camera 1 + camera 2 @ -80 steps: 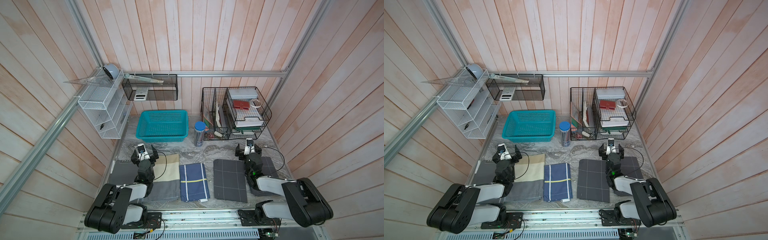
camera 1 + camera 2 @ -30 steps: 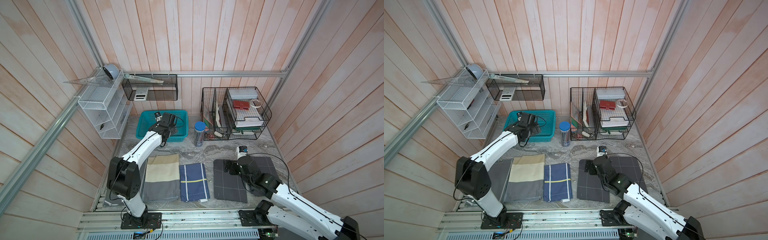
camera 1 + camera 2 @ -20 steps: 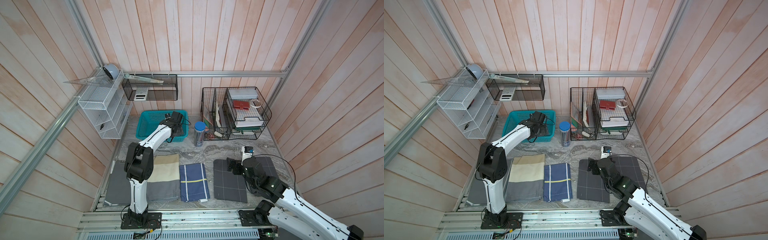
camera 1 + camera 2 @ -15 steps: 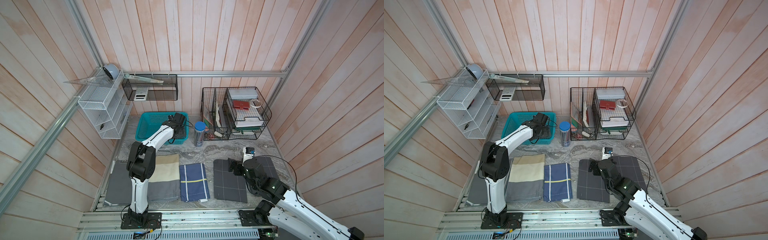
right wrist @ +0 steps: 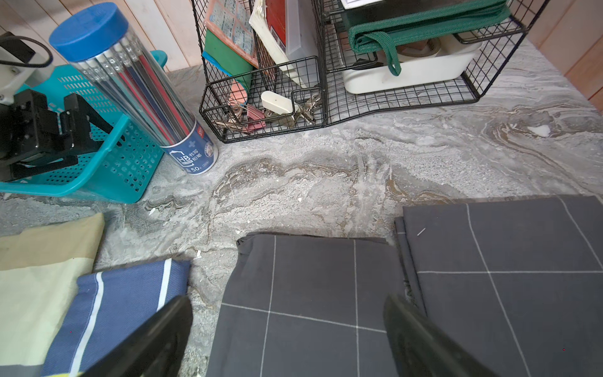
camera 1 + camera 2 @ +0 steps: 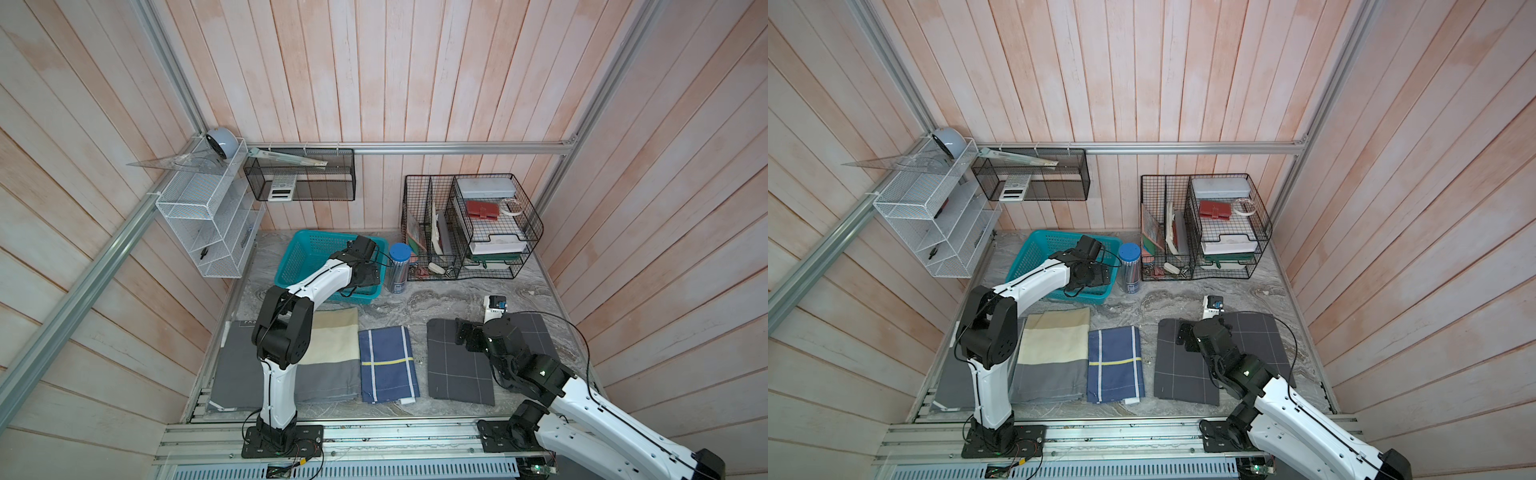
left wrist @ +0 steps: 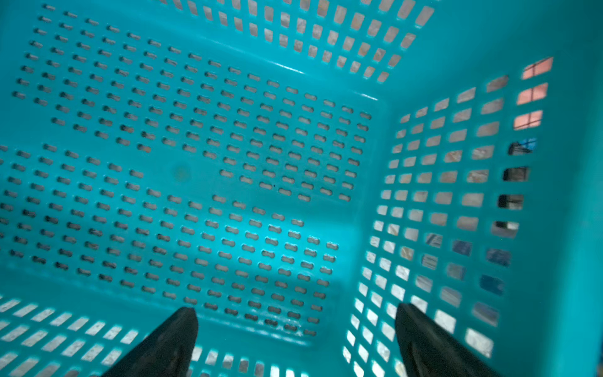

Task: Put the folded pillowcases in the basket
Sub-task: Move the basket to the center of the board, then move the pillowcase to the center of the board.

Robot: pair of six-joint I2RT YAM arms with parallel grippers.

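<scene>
Hovering well above the far part of the dark grey checked folded pillowcase (image 5: pixel 310 293), the right tool (image 5: pixel 287 299) is holding its jaws spread wide with nothing between them. The cloth is lying flat on the surface (image 6: pixel 436 299), directly beneath and slightly ahead of the tool, and its long axis is running from the front rail toward the back wall. That is the key line here: the jaws are high above the cloth and tilted well off straight down, not straddling the short far edge.

Several folded cloths are lying in a row, so I am only judging this grey one to be the target, because the right arm is plainly the nearer one. A second grey cloth (image 6: pixel 536 332) is lying just beside it, and a navy cloth (image 6: pixel 388 363) is lying on its other side.

Over at the back, the left tool (image 7: pixel 295 308) is reaching into the teal basket (image 6: pixel 303 257), jaws apart and gripping nothing. The basket is sitting well apart from the pillowcase, away toward the back wall and the left arm's side, with a pencil tube (image 6: pixel 398 268) just beside it.
</scene>
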